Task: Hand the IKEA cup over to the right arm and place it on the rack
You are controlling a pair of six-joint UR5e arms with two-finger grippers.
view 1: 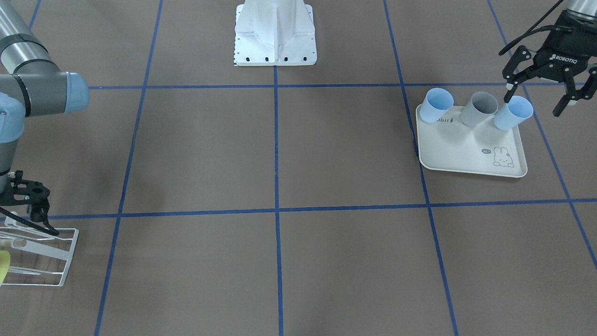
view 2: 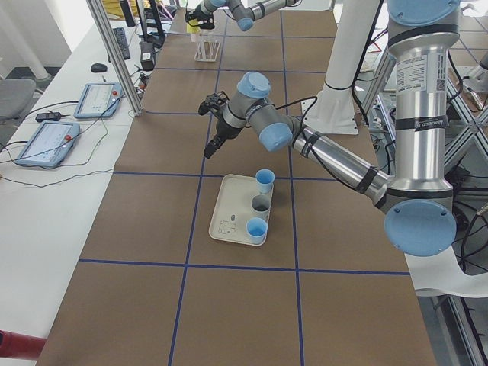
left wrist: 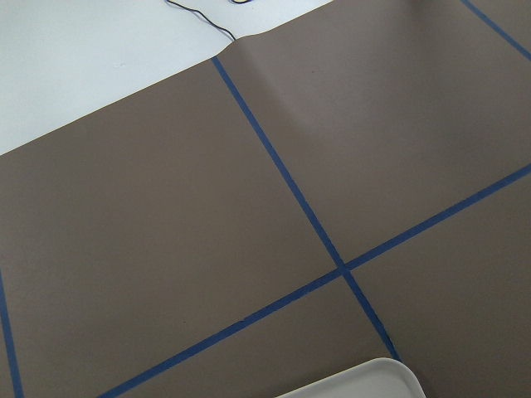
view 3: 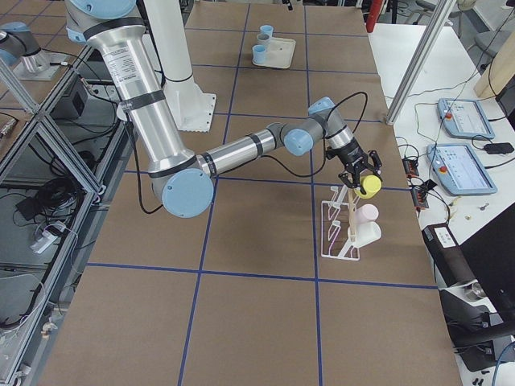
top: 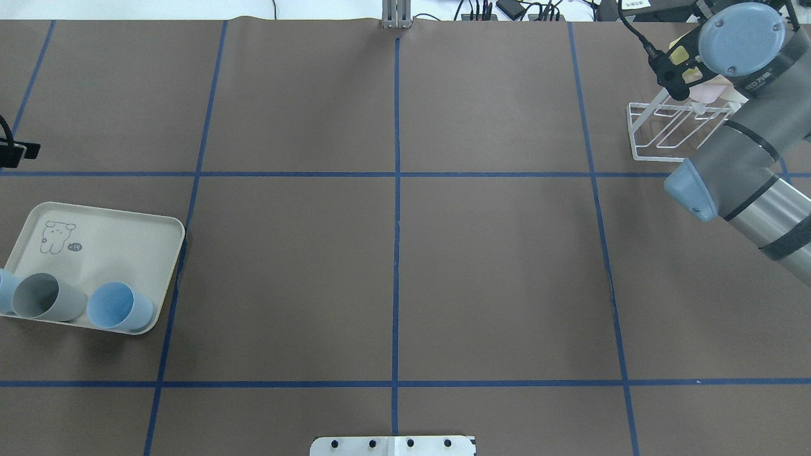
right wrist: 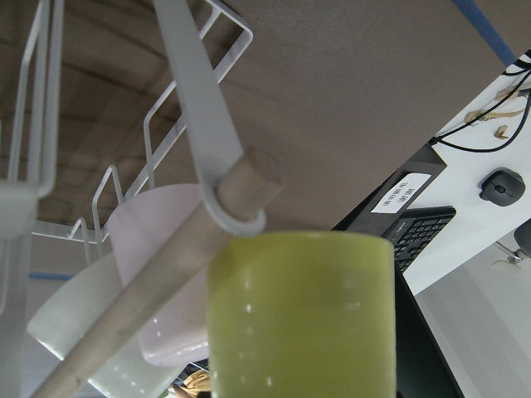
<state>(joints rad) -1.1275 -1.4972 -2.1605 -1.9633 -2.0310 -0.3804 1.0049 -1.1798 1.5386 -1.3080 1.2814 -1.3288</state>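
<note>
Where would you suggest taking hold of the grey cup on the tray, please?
At its rim, from above. The grey cup stands upright, mouth up, in a close row between two blue cups, so a side grasp looks crowded; one finger inside and one outside, on the wall facing the bare tray, seems safest.

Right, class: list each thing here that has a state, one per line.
left end effector: open, empty, raised near tray
right end effector: shut on yellow cup beside rack
yellow cup: held, not yet on rack
blue cups, grey cup: upright on tray
pink cup, white cup: hanging on rack
</note>
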